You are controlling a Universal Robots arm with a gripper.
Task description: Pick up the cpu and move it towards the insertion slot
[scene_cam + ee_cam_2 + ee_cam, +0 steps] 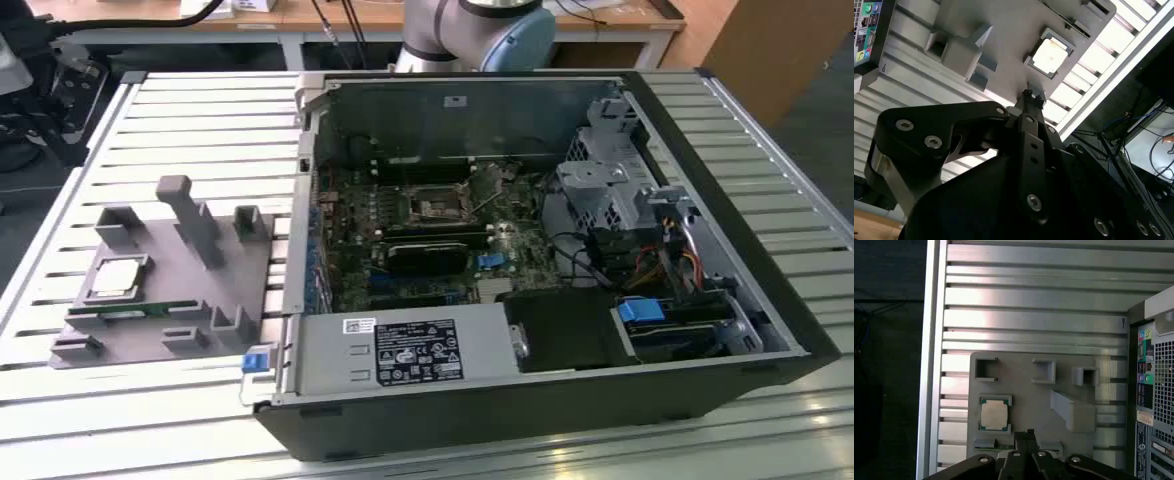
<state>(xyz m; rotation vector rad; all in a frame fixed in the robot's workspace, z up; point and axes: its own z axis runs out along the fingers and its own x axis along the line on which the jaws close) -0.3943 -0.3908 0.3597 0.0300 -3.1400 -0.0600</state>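
Note:
The cpu (pixel 118 277), a small square chip with a silvery top, lies flat in a pocket of the grey holder block (pixel 174 300) on the exterior view's left. In both wrist views it sits in that pocket (pixel 1050 56) (pixel 994 415). My gripper (pixel 1027 434) hangs above the block, off to one side of the chip and well clear of it. Its black fingertips (pixel 1030 95) are pressed together with nothing between them. The insertion slot (pixel 438 205) is a square socket with a metal frame on the motherboard inside the open computer case (pixel 534 400).
A thin green memory stick (pixel 127 310) lies in the holder block beside the chip. Grey posts (pixel 194 215) rise from the block. The case walls, a power supply (pixel 400 350), drive cages (pixel 614 190) and cables surround the motherboard. Everything rests on a slatted aluminium table (pixel 200 120).

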